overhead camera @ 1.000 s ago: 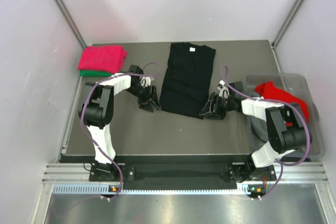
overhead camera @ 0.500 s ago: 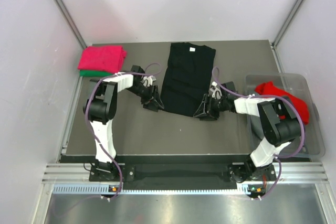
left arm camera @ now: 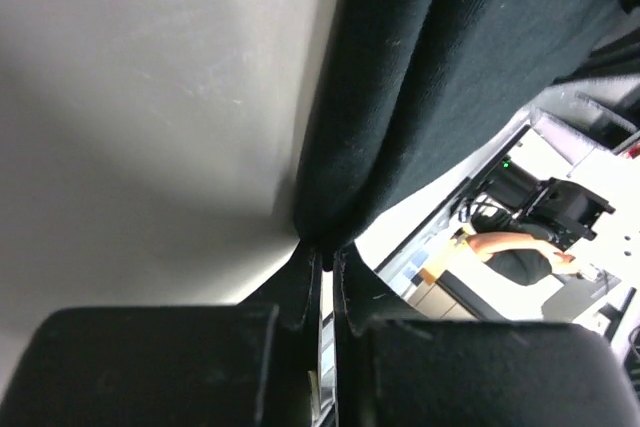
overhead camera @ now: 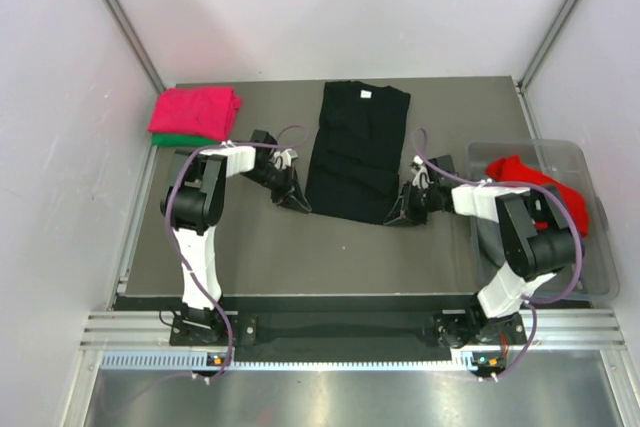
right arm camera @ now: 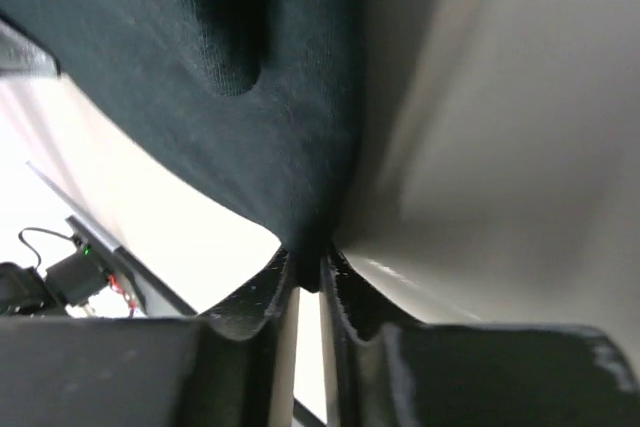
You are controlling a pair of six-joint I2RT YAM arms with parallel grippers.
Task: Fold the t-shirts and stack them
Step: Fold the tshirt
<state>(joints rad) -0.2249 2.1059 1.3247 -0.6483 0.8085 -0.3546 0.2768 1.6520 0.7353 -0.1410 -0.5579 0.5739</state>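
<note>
A black t-shirt [overhead camera: 355, 150] lies folded lengthwise in the middle of the table, collar and small white tag at the far end. My left gripper [overhead camera: 298, 204] is shut on its near left corner; the left wrist view shows black cloth [left arm camera: 400, 97] pinched between the fingertips. My right gripper [overhead camera: 397, 215] is shut on the near right corner, with cloth [right arm camera: 260, 117] squeezed between its fingers. A pink-red t-shirt [overhead camera: 196, 109] lies folded on a green t-shirt [overhead camera: 172, 138] at the far left. A red t-shirt [overhead camera: 530, 182] sits on a grey one [overhead camera: 492, 244] in the bin.
A clear plastic bin [overhead camera: 570, 157] stands at the right edge of the table, close to my right arm. The table [overhead camera: 270, 247] is dark grey, with white walls on three sides and a metal rail along the near edge.
Both grippers have moved in to the near corners of the black t-shirt and shut on them. The shirt has not shifted.
</note>
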